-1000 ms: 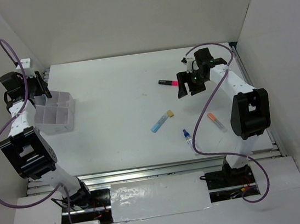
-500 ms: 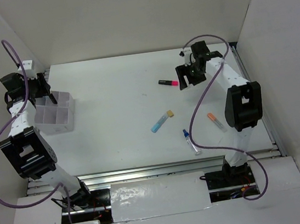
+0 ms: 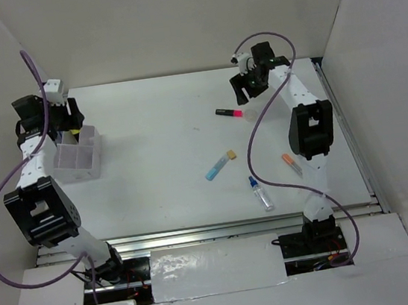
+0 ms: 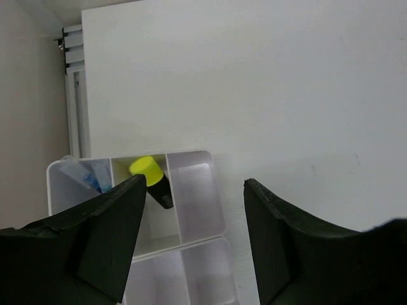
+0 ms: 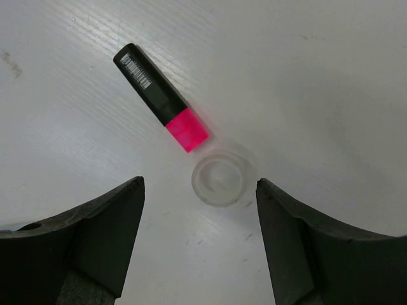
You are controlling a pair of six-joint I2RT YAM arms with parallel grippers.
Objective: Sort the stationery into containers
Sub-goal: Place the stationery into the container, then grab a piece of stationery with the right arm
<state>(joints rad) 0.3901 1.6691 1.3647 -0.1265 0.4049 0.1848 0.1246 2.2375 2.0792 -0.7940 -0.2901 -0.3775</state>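
Both arms have shifted; left gripper (image 4: 194, 184) has spread open above the box (image 3: 84, 159), empty, since the yellow highlighter (image 4: 150, 176) lies dropped in a far compartment; right gripper (image 5: 200, 184) has swung outward, open and empty, over the tape ring (image 5: 219, 181) just beside the pink highlighter (image 5: 159, 95) on the counter (image 3: 163, 128), probably the next pick.

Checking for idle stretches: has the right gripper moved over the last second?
Yes. In the top view the right gripper shifted farther away, from level with the stationary pink-capped highlighter to beyond it.
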